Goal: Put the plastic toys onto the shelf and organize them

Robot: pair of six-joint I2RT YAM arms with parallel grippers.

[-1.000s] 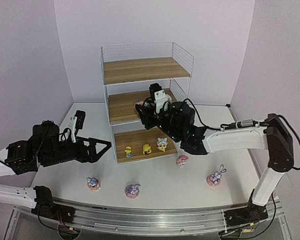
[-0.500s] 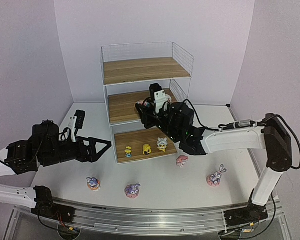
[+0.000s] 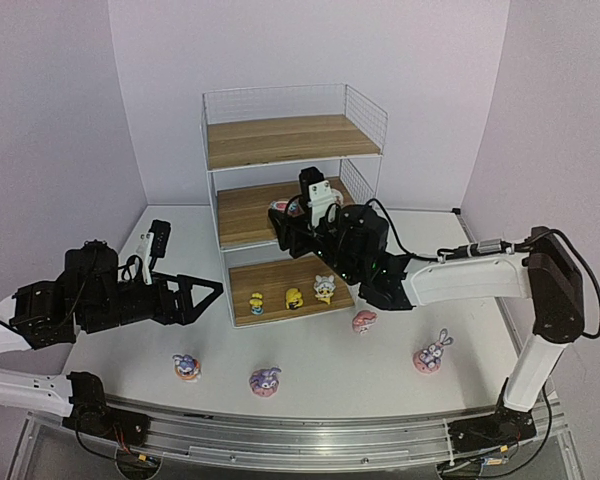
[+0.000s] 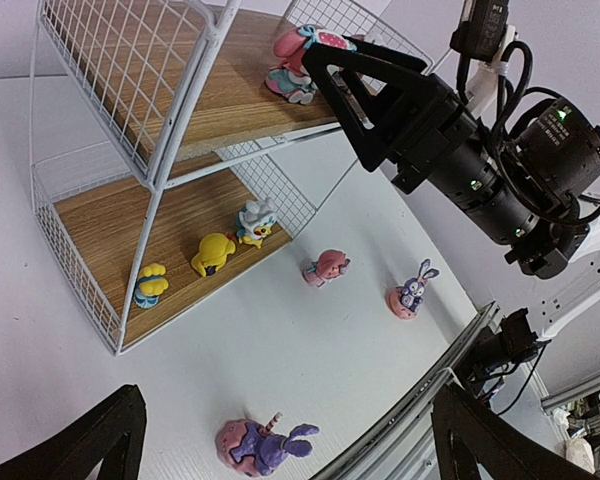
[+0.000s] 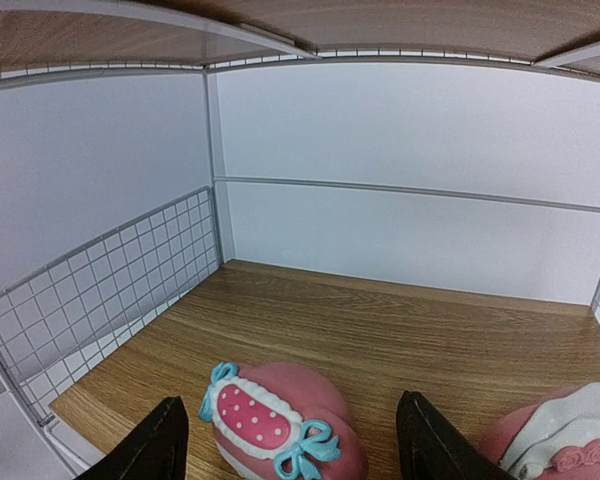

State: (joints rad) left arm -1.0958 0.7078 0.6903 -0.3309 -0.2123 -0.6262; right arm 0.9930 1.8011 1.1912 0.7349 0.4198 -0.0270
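Brown wood-grain boards, three of them, sit in the tall white wire-mesh shelf (image 3: 365, 115) at the back of the white table (image 3: 315, 352). The right tool (image 5: 290, 400) is inside the middle tier, entering from the front. Its black fingers (image 5: 165, 445) stand spread on either side of a small pink round-headed plastic toy with light-blue bows, which sits on the middle board. A strip of bare wood shows between this toy and the finger to its right, so nothing is pinched. A second pink-and-white plastic toy (image 5: 560, 435) sits just beside it on the same board, at the edge of the right wrist view. On the bottom board three small yellowish plastic toys stand in a row: a yellow one at the left (image 3: 257, 303), a yellow one in the middle (image 3: 294, 298) and a paler white-and-yellow one at the right (image 3: 324, 289). On the table, a third pink plastic toy (image 3: 364, 321) lies near the shelf's right front corner. Three purple long-eared bunny toys on pink bases are spread along the near side, one to the left (image 3: 187, 367), one in the middle (image 3: 265, 380) and one well apart to the right (image 3: 432, 352). The left tool (image 3: 205, 292) hangs over the table just left of the bottom tier, its fingers spread wide and holding nothing.
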